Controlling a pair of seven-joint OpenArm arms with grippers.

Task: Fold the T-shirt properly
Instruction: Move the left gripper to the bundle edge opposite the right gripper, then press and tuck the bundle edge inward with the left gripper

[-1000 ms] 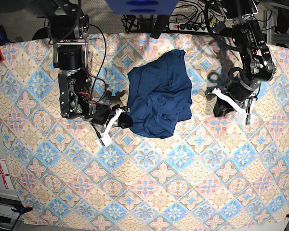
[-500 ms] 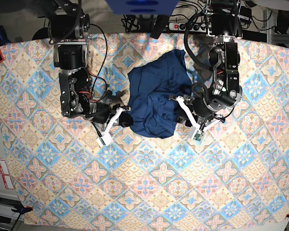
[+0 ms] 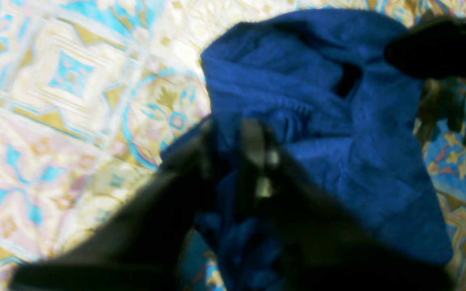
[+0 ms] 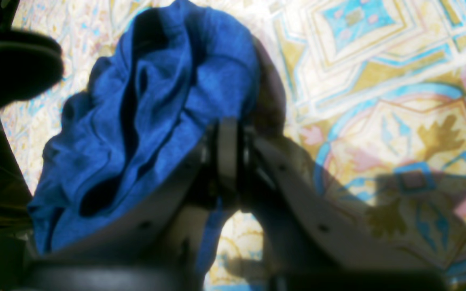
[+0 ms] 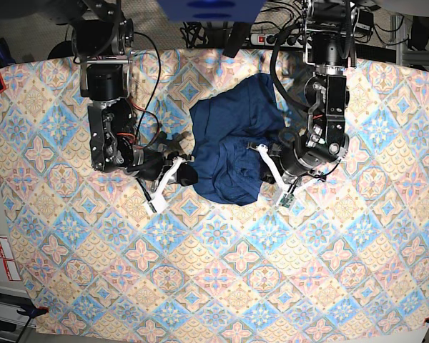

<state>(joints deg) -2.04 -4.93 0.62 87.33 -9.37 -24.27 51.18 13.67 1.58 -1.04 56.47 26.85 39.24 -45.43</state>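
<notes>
A table (image 5: 222,286) covered by a patterned tile-print cloth carries everything. The T-shirt (image 5: 232,143) lies crumpled on it, toward twelve o'clock of centre.

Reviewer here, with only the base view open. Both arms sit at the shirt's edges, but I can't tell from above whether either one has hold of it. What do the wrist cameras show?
Observer: The right wrist view shows the right gripper with its fingers pressed together on a fold of the T-shirt.
Operator: And the other arm?
Observer: In the left wrist view the left gripper has its fingers nearly together with blue fabric of the T-shirt between them; blur hides whether they pinch it.
Operator: Is the shirt flat there?
Observer: No, it is bunched into deep wrinkles on the patterned tablecloth.
</notes>
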